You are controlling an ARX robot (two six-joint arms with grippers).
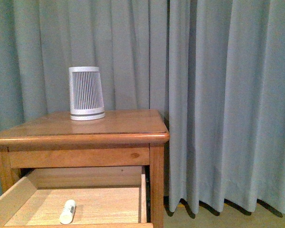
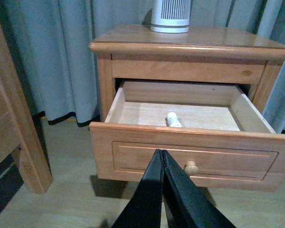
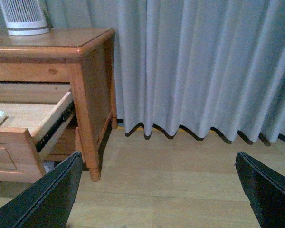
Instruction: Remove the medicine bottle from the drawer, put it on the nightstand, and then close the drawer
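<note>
Drawer open, medicine bottle lying flat on its floor, about 7 o'clock from the slatted device on the nightstand top. Left gripper pressed together, out in front of the knob. Right gripper spread wide, empty, toward the nightstand's 3 o'clock side. Step in hand is probably the reach: open the left jaws, clear the front panel, pinch across the bottle's width.

The drawer stood wide open, easy reach from above.
Nightstand top overhung its 12 o'clock end; slatted device hogged that top's 10 o'clock, curtain hung at 3 o'clock.
</note>
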